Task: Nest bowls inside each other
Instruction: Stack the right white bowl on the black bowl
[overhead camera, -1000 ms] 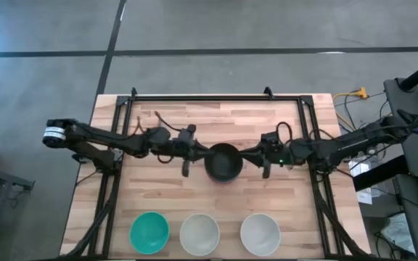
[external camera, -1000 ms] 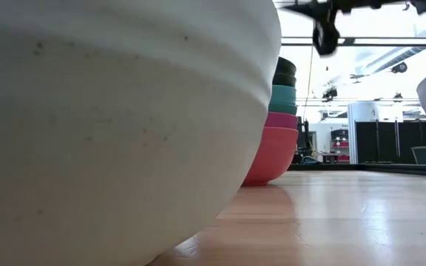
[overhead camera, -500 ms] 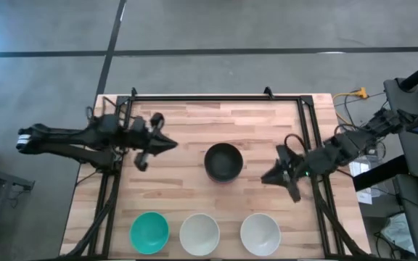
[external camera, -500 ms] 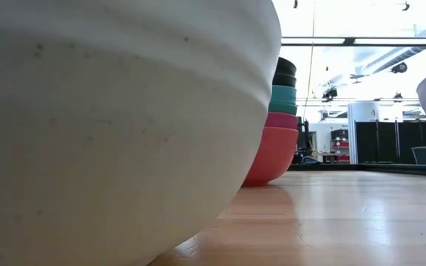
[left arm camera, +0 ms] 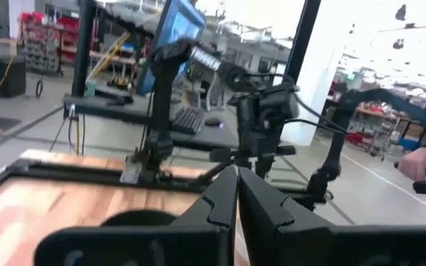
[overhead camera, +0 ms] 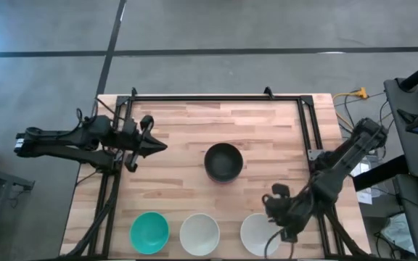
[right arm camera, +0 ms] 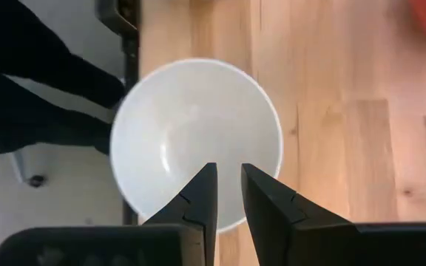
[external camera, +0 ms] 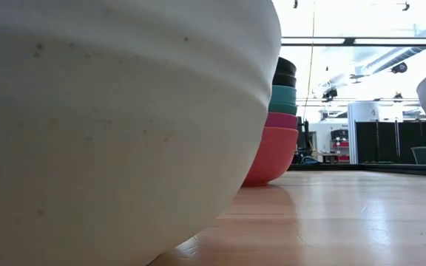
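Observation:
A stack of nested bowls (overhead camera: 223, 162) stands at the table's middle with a black bowl on top; in the low view the stack (external camera: 276, 140) shows red at the bottom, then magenta, teal and black. A blue bowl does not show. A teal bowl (overhead camera: 149, 231) and two white bowls (overhead camera: 199, 233) (overhead camera: 256, 235) stand in a row along the near edge. My left gripper (overhead camera: 164, 145) (left arm camera: 236, 174) is shut and hovers left of the stack, pointing at it. My right gripper (overhead camera: 280, 217) (right arm camera: 228, 171) points down over the right white bowl (right arm camera: 196, 133), slightly open.
A black metal frame (overhead camera: 216, 97) runs along the table's far edge and down both sides. The middle white bowl (external camera: 109, 111) fills most of the low view. Bare wood lies between the stack and the near row. The left wrist view shows the right arm (left arm camera: 265, 118) beyond the stack.
Both grippers left the black top bowl, and the stack stayed in place. My left gripper drew back toward the table's left edge. My right gripper swung toward the right edge, then to the near edge, and tipped downward over the right white bowl.

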You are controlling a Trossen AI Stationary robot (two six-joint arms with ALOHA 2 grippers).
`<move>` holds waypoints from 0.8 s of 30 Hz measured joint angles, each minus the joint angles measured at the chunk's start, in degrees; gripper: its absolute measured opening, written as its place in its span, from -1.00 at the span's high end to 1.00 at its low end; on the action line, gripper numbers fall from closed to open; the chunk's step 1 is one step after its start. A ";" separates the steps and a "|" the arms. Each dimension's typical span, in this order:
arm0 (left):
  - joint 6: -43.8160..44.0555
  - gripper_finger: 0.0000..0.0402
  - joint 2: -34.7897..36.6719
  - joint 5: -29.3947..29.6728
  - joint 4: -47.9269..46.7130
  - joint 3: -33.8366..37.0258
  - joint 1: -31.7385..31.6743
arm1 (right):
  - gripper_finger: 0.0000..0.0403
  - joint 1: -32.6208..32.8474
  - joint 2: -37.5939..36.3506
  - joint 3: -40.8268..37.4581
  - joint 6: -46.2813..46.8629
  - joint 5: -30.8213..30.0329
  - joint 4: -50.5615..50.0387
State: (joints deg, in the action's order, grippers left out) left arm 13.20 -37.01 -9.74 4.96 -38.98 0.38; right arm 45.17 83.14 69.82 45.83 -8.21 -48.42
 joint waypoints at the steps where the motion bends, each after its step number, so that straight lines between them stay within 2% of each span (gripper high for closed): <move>1: 0.04 1.00 -0.23 0.00 -0.03 0.44 0.00 | 0.71 0.26 1.45 0.00 0.45 0.07 0.64; 5: 2.45 1.00 -1.29 0.00 -0.03 2.57 0.00 | 0.64 0.41 6.19 0.00 1.41 3.15 5.01; 10: 4.54 1.00 -3.64 -0.47 0.05 3.12 0.00 | 0.49 0.17 9.68 0.00 9.30 3.29 5.45; 14: 4.50 1.00 -4.76 -0.62 0.64 3.10 0.00 | 0.42 0.19 10.33 -0.05 14.81 1.49 5.27; 18: 4.50 1.00 -5.67 -0.73 0.58 2.98 0.00 | 0.40 0.19 9.24 -0.48 20.32 -3.38 5.34; 24: 4.50 1.00 -6.19 -1.19 0.57 2.88 0.00 | 0.40 0.11 8.26 -3.29 27.66 -3.61 4.78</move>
State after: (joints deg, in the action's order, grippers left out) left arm 17.69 -43.20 -10.93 5.53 -36.10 0.38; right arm 45.28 91.40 66.53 73.49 -11.82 -43.64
